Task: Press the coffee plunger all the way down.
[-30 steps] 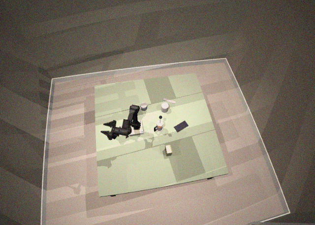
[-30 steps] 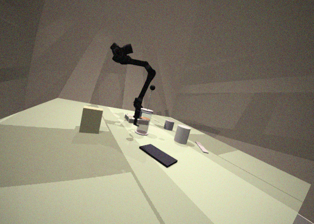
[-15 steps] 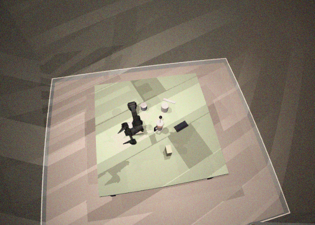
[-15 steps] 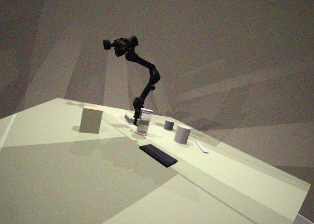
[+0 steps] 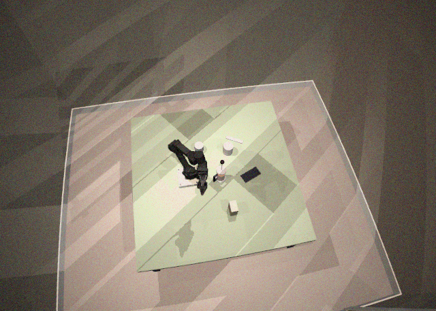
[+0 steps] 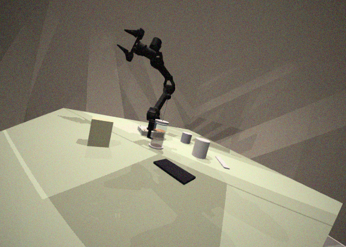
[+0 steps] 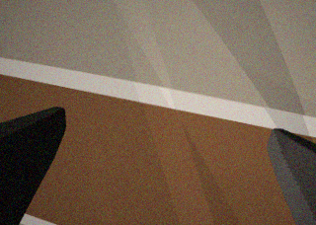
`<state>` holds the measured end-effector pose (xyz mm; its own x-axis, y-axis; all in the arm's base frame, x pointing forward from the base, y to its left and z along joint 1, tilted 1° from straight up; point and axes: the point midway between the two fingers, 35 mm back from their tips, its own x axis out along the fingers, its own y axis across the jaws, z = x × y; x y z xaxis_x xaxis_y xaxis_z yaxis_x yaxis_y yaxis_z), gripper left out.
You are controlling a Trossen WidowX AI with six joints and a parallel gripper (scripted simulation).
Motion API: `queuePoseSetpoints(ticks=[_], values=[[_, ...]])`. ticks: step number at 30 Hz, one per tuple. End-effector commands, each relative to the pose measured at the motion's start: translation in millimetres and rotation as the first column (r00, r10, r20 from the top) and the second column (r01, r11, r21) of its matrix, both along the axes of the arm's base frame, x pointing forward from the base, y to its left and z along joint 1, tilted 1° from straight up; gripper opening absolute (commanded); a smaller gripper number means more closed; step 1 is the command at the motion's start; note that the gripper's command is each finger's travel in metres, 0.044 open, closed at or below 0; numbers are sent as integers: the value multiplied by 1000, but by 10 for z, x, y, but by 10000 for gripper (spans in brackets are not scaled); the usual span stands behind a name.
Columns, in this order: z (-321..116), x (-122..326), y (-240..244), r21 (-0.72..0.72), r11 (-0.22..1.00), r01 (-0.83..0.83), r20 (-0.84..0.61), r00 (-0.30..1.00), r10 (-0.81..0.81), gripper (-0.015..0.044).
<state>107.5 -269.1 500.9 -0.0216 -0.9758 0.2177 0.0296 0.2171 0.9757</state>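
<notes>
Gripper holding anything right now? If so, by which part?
Nothing held. The black gripper is open, fingers spread wide, raised high above the glass coffee press.

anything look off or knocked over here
Nothing is tipped or spilled. The coffee press stands upright with its plunger knob still raised. The one oddity: the open, empty end effector is held high in the air, well above the press rather than at the knob.
</notes>
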Motion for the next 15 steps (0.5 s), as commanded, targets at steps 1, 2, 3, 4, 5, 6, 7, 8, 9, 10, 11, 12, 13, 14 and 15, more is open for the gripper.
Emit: queuePoseSetpoints(ticks=[1,2,3,4,5,6,7,8,9,10,11,12,13,14,15], values=[[-311,624,428,119,956,-270,-415,861,295,440],[-358,695,506,135,943,-305,-470,818,332,440],[-404,765,589,151,928,-341,-519,772,368,440],[-451,829,675,167,911,-376,-565,721,401,440],[-499,889,765,182,893,-411,-608,667,431,440],[-548,943,857,198,874,-445,-649,608,457,440],[-598,992,951,214,852,-477,-687,547,479,440],[-649,1035,1047,229,830,-509,-722,483,496,440],[-701,1073,1146,245,805,-540,-754,416,508,440],[-754,1105,1247,261,779,-570,-783,348,516,440],[-808,1130,1349,277,752,-598,-810,276,518,440],[-863,1150,1452,293,724,-625,-833,205,514,440],[-918,1164,1556,309,693,-651,-852,135,506,440],[-973,1172,1660,324,662,-676,-868,65,492,440],[-1028,1173,1764,340,629,-699,-881,-3,473,440]])
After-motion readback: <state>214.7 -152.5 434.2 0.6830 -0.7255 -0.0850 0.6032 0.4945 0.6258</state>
